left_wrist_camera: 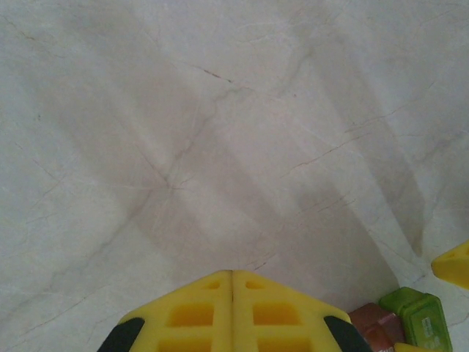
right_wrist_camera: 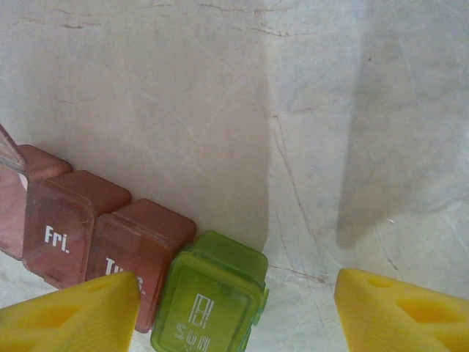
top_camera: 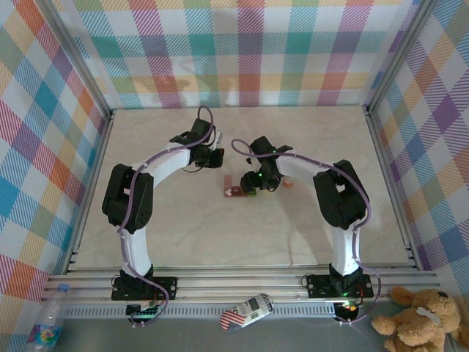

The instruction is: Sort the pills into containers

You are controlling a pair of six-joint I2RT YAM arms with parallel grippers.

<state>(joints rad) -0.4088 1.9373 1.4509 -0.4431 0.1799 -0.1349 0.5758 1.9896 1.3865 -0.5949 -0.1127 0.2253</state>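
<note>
1. Broadly, the pale, veined desk [top_camera: 190, 235] spreads under both grippers and is bare directly below the left one.
2. The white left arm [top_camera: 157, 165] and right arm [top_camera: 311, 170] both bend inward, so their grippers are near each other over the middle of the desk.
3. The containers [right_wrist_camera: 110, 235], a joined row of small lidded boxes, lie on the desk directly beneath the right gripper [right_wrist_camera: 238, 279]. From the left gripper [left_wrist_camera: 232, 275] they sit off to its lower right, apart from its fingers.
4. The right gripper hovers with its yellow fingers spread wide and nothing between them. The row starts under that gap and runs out past one finger.
5. The left gripper's fingers are pressed flat together and hold nothing.
6. The dark red compartments [right_wrist_camera: 73, 220] extend beyond that finger of the right gripper. One lid reads "Fri."; the next lid's label is partly covered.
7. The green compartment [right_wrist_camera: 212, 293], marked "SUN", ends the row below the right gripper's gap, close to the same finger.
</note>
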